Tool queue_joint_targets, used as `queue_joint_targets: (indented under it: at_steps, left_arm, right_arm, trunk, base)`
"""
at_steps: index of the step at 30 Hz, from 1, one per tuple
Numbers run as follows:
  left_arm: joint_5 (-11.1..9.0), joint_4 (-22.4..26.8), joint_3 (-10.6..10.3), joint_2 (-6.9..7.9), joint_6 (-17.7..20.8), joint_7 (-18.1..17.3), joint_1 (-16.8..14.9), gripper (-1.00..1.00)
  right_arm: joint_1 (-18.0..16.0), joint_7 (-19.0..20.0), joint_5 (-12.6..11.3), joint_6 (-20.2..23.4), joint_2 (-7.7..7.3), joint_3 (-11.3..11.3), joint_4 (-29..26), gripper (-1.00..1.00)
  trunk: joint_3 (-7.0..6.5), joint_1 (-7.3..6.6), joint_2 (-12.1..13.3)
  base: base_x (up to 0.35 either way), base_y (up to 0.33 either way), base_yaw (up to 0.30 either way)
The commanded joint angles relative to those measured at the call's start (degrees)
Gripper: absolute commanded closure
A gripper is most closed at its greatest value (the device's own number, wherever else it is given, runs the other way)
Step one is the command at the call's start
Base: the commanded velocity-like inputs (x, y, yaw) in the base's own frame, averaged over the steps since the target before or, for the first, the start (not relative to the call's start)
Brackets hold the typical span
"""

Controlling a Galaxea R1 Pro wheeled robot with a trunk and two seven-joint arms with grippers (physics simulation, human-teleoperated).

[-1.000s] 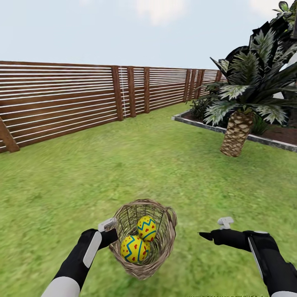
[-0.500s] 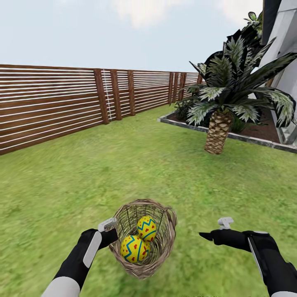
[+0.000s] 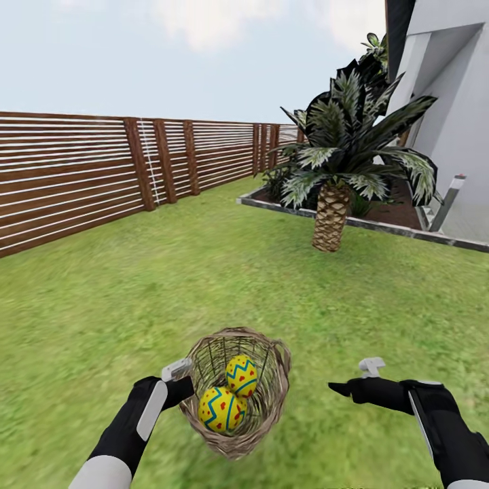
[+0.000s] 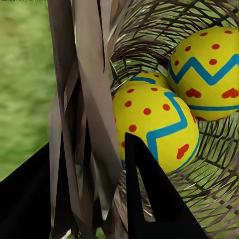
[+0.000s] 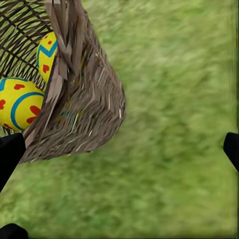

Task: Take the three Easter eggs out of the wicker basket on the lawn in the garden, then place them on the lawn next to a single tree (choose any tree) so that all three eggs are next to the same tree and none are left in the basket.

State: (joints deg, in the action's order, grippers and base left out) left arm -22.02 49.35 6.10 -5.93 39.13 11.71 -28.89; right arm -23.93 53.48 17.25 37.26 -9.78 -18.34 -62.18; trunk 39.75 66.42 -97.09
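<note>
The left wrist view shows three Easter eggs (image 4: 154,124) inside the wicker basket (image 4: 89,99), the third (image 4: 147,78) partly hidden behind the front two, whereas the head view shows two, one (image 3: 242,375) above the other (image 3: 222,409). The left gripper (image 3: 182,380) has its jaws clenched on the basket (image 3: 272,380) rim: the left wrist view shows one finger (image 4: 149,199) inside the weave and the other (image 4: 25,199) outside. The basket hangs tilted above the lawn (image 3: 204,285). The right gripper (image 3: 353,380) hovers well apart to the basket's far side, jaws released and holding nothing; its wrist view shows the basket wall (image 5: 84,104) with two eggs (image 5: 20,102) behind the weave. The left forearm reaches forward; the right bends inward. Far ahead of both jaws stand a palm (image 3: 333,217), a slatted fence (image 3: 102,183) and a white building wall (image 3: 455,136).
</note>
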Motion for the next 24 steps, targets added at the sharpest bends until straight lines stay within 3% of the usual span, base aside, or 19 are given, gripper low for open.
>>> queue_joint_targets:
  at_steps: [1,24]
  left_arm:
    - [-1.10,0.10,0.14,-0.05,0.16,0.42,-0.02,1.00]
    - [-1.10,0.02,0.11,-0.05,0.16,0.42,-0.02,1.00]
  right_arm:
    - [-0.06,0.49,0.51,0.19,0.02,-0.11,-0.04,-1.00]
    - [0.02,0.31,0.51,0.19,0.09,0.06,0.04,-1.00]
  trunk:
    - [-0.01,0.00,-0.03]
    - [-1.47,0.00,-0.03]
  base:
    - [0.000,0.000,-0.235]
    - [0.000,0.000,-0.235]
